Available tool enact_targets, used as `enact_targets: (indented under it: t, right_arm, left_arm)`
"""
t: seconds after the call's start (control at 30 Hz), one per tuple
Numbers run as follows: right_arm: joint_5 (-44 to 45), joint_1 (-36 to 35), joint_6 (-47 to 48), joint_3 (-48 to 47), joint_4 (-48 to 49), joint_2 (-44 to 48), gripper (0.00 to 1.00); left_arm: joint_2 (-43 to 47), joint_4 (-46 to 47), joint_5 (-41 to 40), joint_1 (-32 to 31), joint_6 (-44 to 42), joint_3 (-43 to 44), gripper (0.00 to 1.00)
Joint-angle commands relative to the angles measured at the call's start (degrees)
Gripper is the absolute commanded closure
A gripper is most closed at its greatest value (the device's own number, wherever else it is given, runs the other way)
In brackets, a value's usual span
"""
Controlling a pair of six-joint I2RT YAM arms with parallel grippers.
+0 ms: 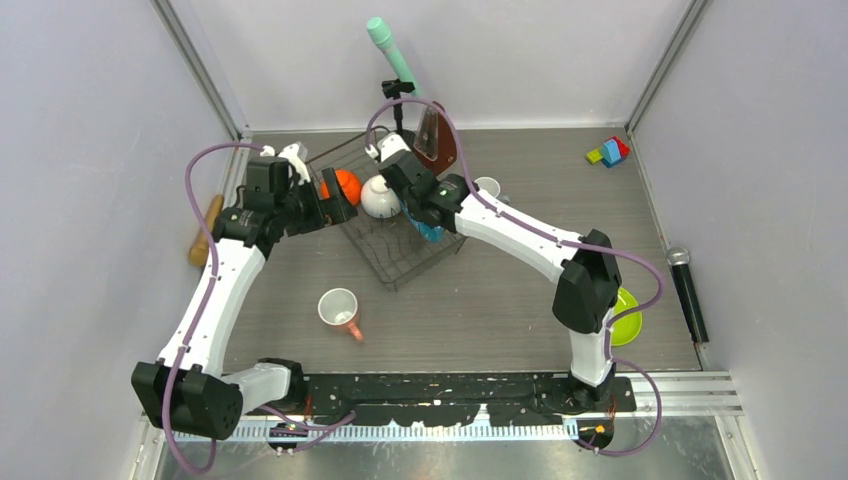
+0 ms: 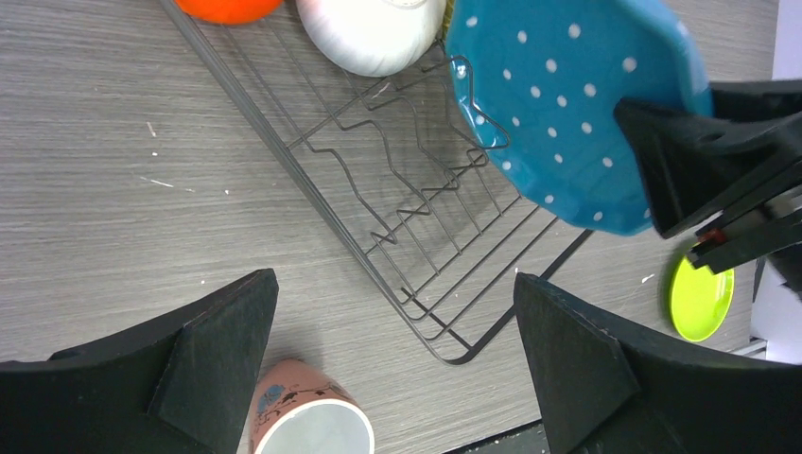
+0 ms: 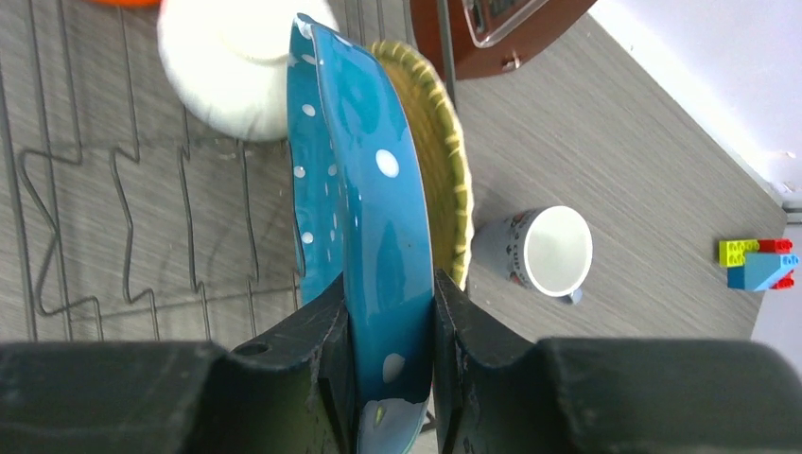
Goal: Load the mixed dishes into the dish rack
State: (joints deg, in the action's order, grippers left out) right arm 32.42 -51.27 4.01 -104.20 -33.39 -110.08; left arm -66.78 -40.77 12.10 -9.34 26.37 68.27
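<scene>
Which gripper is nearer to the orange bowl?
Left. The left gripper hangs open right beside the orange bowl; the right gripper is beyond the white bowl, gripping the blue dotted plate.

The near part of the dish rack (image 2: 312,186) is bare wire under the wide-spread left claw (image 2: 392,312), with room to come down. Its far end is crowded: orange bowl (image 1: 345,183) and white bowl (image 2: 369,33) side by side, then the blue white-dotted plate (image 3: 364,189) on edge in the right claw's (image 3: 388,350) pinch, the yellow woven-pattern plate (image 3: 440,142) just behind it. The small grey mug (image 3: 549,251) and brown metronome (image 3: 492,33) hem that side; the pink mug (image 2: 303,416) lies on the counter (image 1: 470,320) off the near corner.
</scene>
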Motion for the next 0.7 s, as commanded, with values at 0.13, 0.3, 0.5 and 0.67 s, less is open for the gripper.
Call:
enact_targets:
  t: [0.13, 0.3, 0.5, 0.67]
  right_arm:
    - [3.06, -2.96, -3.08, 2.62, 3.71, 4.2, 1.0]
    - [0.95, -1.56, -7.11, 4.3, 5.11, 3.37, 1.0]
    - [-4.35, 0.88, -11.38, 5.2, 5.61, 3.99, 0.94]
    - [-6.35, 1.94, -11.87, 4.7, 5.43, 3.7, 0.76]
  left_arm:
    - [0.02, 2.31, 1.87, 0.23, 1.15, -0.79, 0.0]
    - [-0.09, 2.76, 2.42, 0.27, 1.44, -1.25, 0.0]
    - [-0.84, 1.49, 0.79, 0.25, 1.31, -0.98, 0.0]
    - [-0.77, 1.11, 0.07, 0.24, 1.17, -0.81, 0.0]
